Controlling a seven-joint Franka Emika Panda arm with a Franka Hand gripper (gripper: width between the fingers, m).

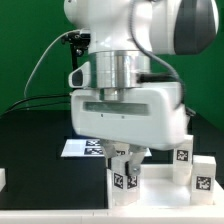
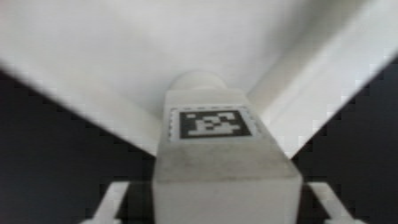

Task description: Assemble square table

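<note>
gripping a tagged white leg, the claw shows no readable writing.

The exterior view shows four white tagged legs, one white slab, one marker board and one gripper; the wrist view shows a single tagged leg between two fingers

Lab: green backdrop, marker board
</note>
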